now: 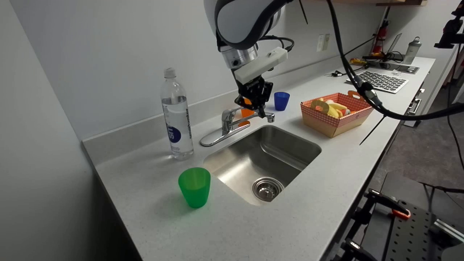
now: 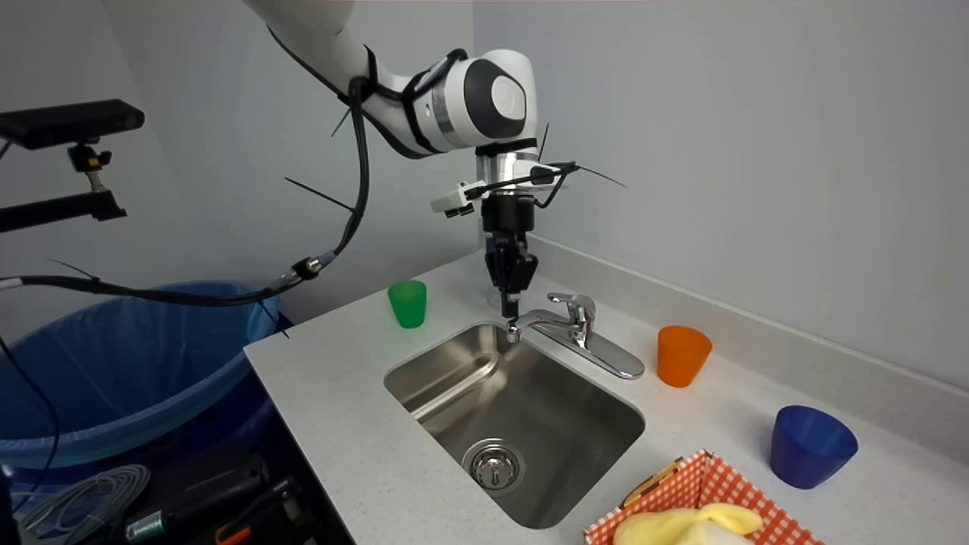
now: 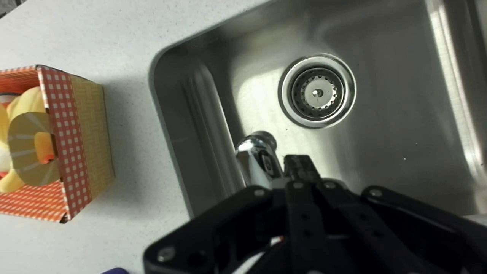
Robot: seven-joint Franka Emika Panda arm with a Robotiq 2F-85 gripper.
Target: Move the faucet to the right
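The faucet (image 1: 227, 123) stands near the middle of the frame in an exterior view, along the upper left edge of the sink (image 1: 235, 168), its spout (image 1: 270, 117) reaching right; the gripper (image 1: 261, 111) points down at the spout, fingers (image 3: 302, 165) pressed together; in the wrist view they reach in from the bottom of the frame, the spout's end just to their left, the drain (image 3: 319, 91) above them; whether the fingertips touch the spout I cannot tell. In an exterior view the arm (image 2: 484, 106) enters from the top of the frame; the bin (image 2: 136, 428) is at the left, partly cut off; the orange cup (image 2: 683, 356) stands right of the faucet, the blue cup (image 2: 812, 450) further towards the lower right; in an exterior view the bottle (image 1: 177, 112) stands upright on the counter (image 1: 253, 232), left of the faucet; the green cup (image 1: 194, 187) is below it, just left of the sink; the basket (image 1: 320, 123) sits right of the sink, yellow things (image 1: 338, 107) inside.
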